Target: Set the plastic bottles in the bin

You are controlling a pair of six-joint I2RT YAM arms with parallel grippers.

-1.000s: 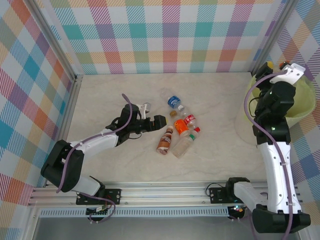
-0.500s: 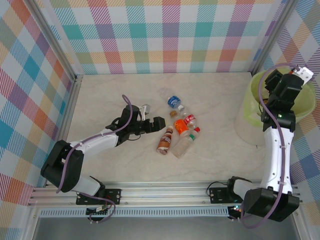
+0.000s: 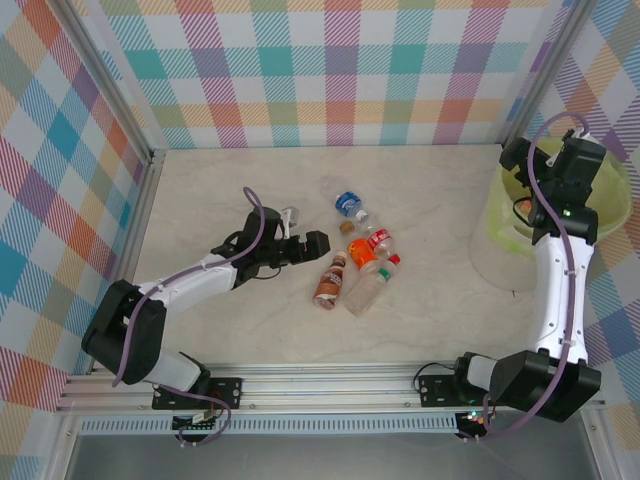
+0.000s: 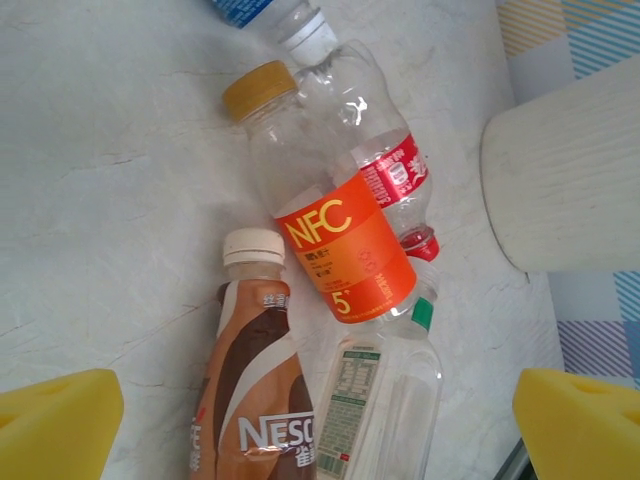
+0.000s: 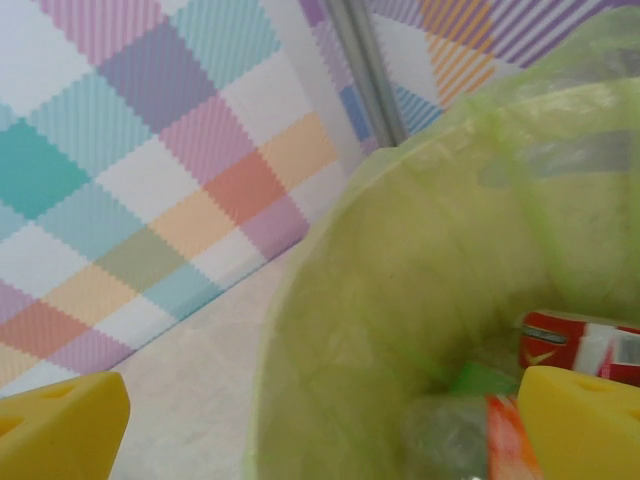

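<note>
Loose bottles: cluster of small clear plastic bottles (image 3: 358, 262) on their sides mid-table, touching and overlapping.
Labels: orange-labelled bottle with yellow cap (image 4: 335, 250) lying across red-labelled bottle (image 4: 395, 175); brown-labelled bottle with white cap (image 4: 250, 390) just beside green-capped clear bottle (image 4: 385, 400).
Bin: round whitish bin with translucent lime-green liner (image 3: 612, 205) at far right, well apart from cluster; red-labelled crushed bottles (image 5: 575, 345) inside.
Left gripper (image 4: 320, 425): just left of cluster, jaws spread wide, holding nothing.
Right gripper (image 5: 322, 425): above bin mouth, jaws spread wide, empty.
Surroundings: pale marbled table (image 3: 220, 190); pastel checked walls (image 3: 340, 70).
</note>
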